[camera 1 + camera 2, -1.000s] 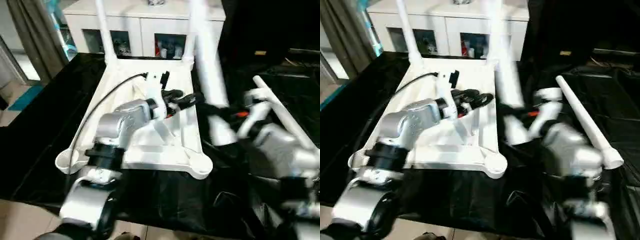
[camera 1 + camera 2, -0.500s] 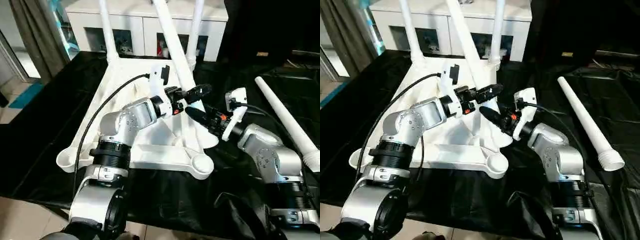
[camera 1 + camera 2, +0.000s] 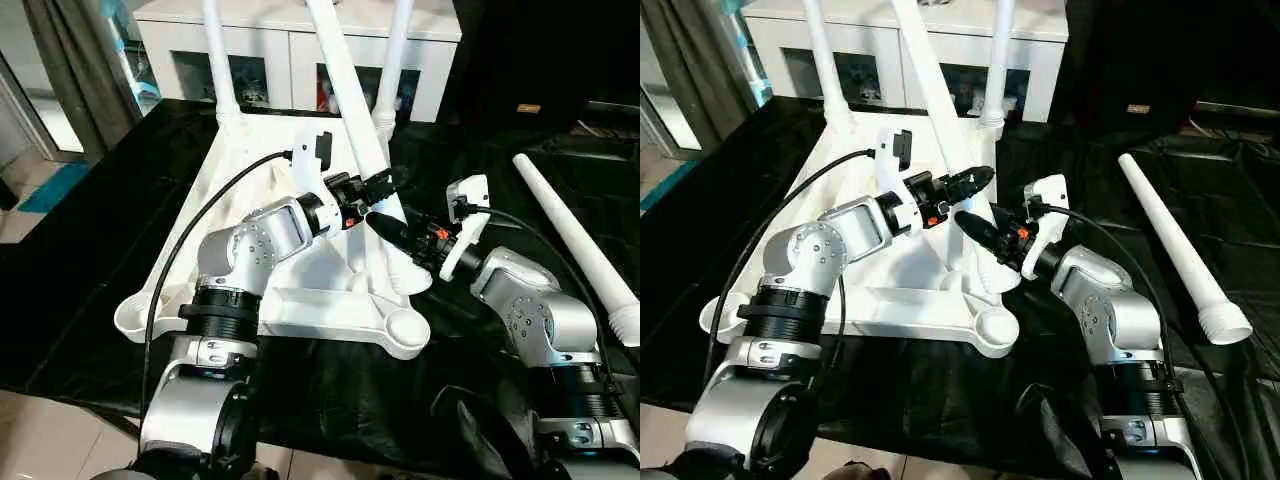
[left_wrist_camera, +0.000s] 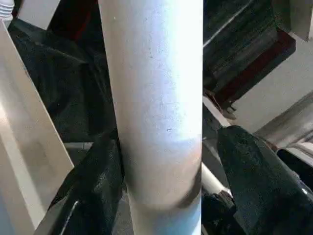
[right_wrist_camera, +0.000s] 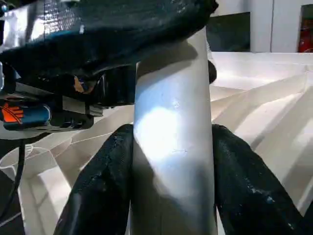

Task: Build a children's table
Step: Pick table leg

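Table top (image 3: pixel 250 215) lies upside down on the black counter (image 3: pixel 80 250). My left pincer (image 3: pixel 385 185) is closing around the third leg (image 3: pixel 350 85) and my right pincer clamps it low. Light, stiff, slick tube; grip near the socket.

Both forearms are clad in rounded silver shells, with a ribbed black ring seen at each elbow joint. Left hand (image 3: pixel 385 183): two black tapered fingers, matte and slightly textured in the left wrist view (image 4: pixel 93 186). Right hand (image 3: pixel 388 226): same black finger pair (image 5: pixel 249 181). Small orange markings are seen at the base of each hand. A white bracket with a black camera module (image 3: pixel 323 146) is mounted on the left wrist; a white one (image 3: pixel 466 192) is mounted on the right wrist. A black cable (image 3: pixel 190 245) is looped from the left wrist bracket to the elbow; another is routed along the right forearm.
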### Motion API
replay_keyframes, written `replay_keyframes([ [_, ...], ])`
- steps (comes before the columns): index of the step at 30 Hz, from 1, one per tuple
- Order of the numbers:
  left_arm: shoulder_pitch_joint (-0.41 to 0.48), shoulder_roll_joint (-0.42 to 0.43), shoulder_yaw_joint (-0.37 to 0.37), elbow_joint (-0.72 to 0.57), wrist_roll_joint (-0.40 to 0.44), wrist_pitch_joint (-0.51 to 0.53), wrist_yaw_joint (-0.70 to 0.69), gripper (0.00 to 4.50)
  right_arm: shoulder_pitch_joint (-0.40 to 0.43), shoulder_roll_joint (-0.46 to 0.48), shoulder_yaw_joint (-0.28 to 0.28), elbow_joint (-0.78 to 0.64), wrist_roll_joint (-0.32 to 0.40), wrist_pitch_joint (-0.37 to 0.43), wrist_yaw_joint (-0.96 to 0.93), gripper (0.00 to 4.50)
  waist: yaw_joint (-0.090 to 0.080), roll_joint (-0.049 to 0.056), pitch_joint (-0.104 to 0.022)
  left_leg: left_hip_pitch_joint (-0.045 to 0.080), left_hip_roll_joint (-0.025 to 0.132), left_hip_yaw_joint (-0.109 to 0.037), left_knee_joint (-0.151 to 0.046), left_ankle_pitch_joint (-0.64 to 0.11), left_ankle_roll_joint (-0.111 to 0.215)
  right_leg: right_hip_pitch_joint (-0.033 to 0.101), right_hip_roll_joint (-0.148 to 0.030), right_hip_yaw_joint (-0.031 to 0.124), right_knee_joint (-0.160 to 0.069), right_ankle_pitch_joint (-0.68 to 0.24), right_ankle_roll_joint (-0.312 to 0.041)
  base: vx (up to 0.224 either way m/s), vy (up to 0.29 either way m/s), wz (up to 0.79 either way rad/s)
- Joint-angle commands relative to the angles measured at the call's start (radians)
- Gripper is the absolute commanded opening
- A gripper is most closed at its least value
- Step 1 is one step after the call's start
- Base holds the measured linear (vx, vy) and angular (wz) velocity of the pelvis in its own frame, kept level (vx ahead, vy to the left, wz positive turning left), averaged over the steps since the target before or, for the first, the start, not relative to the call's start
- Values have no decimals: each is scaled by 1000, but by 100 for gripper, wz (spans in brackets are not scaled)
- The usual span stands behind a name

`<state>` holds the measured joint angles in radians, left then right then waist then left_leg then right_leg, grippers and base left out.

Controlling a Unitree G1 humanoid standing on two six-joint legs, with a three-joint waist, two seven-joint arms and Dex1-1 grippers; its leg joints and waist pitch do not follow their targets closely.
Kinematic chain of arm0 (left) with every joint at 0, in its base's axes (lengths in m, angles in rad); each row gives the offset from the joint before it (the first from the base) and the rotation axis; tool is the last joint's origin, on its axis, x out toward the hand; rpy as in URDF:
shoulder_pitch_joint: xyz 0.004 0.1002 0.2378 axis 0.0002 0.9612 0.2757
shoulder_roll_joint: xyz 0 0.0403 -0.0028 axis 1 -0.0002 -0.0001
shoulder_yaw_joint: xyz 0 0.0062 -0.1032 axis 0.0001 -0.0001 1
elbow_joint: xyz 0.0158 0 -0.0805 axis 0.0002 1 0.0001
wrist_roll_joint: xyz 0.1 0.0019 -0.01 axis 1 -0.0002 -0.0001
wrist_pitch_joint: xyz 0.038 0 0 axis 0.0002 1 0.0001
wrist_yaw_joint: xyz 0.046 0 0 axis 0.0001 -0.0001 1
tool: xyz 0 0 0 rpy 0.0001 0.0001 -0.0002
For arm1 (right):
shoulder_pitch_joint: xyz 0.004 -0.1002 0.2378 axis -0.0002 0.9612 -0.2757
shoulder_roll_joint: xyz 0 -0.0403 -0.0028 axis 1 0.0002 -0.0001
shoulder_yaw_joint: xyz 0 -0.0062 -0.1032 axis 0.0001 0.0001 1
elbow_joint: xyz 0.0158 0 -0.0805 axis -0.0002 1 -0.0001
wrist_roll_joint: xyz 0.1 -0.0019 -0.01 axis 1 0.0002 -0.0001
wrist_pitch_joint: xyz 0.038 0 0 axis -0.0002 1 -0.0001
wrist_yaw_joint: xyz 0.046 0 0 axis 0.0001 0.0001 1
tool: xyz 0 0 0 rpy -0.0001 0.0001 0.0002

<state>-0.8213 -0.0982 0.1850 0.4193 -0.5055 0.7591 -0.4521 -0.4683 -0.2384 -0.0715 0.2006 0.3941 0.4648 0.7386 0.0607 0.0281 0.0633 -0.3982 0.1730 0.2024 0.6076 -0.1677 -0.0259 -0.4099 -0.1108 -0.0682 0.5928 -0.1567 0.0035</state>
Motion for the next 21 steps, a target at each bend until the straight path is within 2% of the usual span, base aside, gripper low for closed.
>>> replay_keyframes([
  [1,-17,-13,0,2,-18,-6,4,284,-12,3,10,-17,-8,-4,-6,184,2,-22,-81,22,45,-24,-70,-191,77,51,-38,31,-71,-253,-210,0,0,0],
  [4,-14,-13,-2,-2,-20,-4,8,259,-12,2,13,-18,-7,-4,-8,184,1,-21,-81,21,45,-25,-71,-190,77,51,-37,30,-70,-250,-210,0,0,0],
  [5,-7,-15,-4,-6,-21,-3,10,249,-12,2,16,-17,-7,-5,-8,184,2,-25,-81,21,46,-25,-71,-188,78,51,-38,30,-69,-249,-211,0,0,0],
  [6,-5,-16,-5,-9,-21,-3,10,246,-12,1,17,-16,-7,-6,-8,184,2,-24,-81,22,46,-25,-71,-186,79,50,-38,31,-69,-248,-211,0,0,0],
  [7,-2,-15,-8,-13,-20,-1,8,246,-13,1,19,-15,-7,-7,-8,184,2,-27,-81,21,46,-24,-71,-187,80,50,-38,31,-70,-249,-211,0,0,0],
  [10,7,-13,-18,-24,-15,-3,-1,207,-17,3,23,-11,-6,-9,-6,184,3,-26,-80,22,47,-24,-72,-187,80,50,-38,31,-70,-256,-210,0,0,0],
  [16,17,-10,-34,-47,-6,-31,-20,192,-19,8,28,-9,-5,-19,0,184,3,-27,-82,19,45,-23,-69,-170,87,51,-39,32,-67,-237,-212,0,0,0],
  [17,18,-10,-34,-49,-6,-32,-19,192,-19,8,30,-9,-10,-25,-3,184,4,-24,-82,19,46,-24,-69,-169,86,51,-39,32,-67,-233,-213,0,0,0],
  [18,18,-11,-37,-48,0,-41,-15,191,-18,10,24,-10,10,-5,8,184,3,-24,-83,19,46,-24,-69,-162,90,51,-38,32,-66,-220,-216,0,0,0],
  [19,17,-11,-39,-47,7,-50,-10,191,-17,11,19,-13,25,9,15,240,3,-24,-82,19,47,-24,-69,-164,91,50,-38,32,-66,-218,-217,0,0,0],
  [21,12,-10,-49,-46,27,-74,3,191,-16,12,16,-26,28,14,5,254,3,-25,-82,19,46,-23,-69,-166,93,51,-38,31,-66,-220,-218,0,0,0],
])
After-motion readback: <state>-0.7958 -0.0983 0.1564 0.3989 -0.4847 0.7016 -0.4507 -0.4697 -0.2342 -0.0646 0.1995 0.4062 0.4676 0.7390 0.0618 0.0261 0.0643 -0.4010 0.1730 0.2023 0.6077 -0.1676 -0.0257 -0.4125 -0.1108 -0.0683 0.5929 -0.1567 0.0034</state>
